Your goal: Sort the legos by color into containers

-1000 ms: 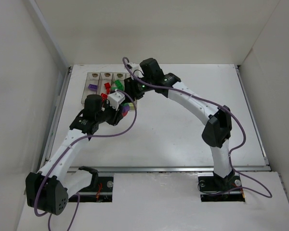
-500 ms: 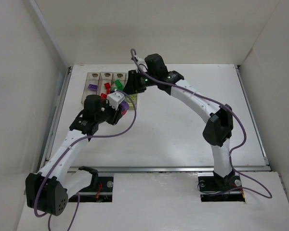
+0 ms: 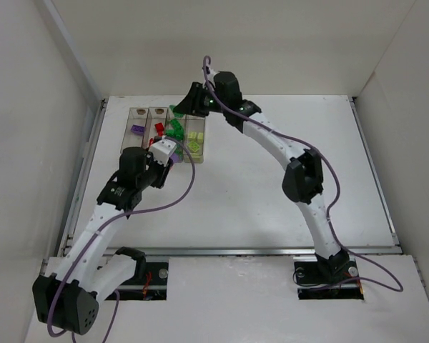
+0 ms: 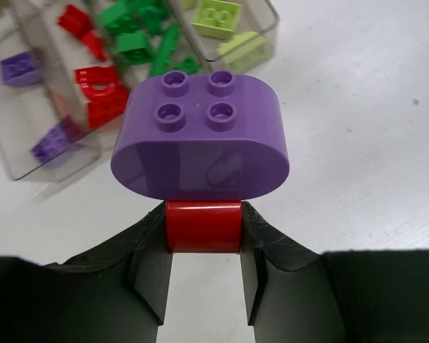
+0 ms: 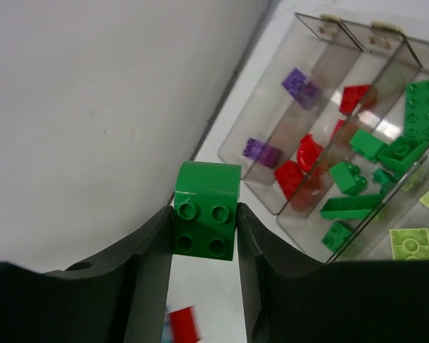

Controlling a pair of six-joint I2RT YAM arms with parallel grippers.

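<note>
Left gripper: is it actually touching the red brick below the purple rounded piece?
Touching. The left wrist view shows the red brick wedged between both fingers of the left gripper, each side flush against a pad with no gap.

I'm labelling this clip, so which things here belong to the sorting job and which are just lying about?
Job: containers; sorted legos; red brick under purple brick in left gripper; green brick in right gripper.
Not: purple cable; enclosure walls.
</note>
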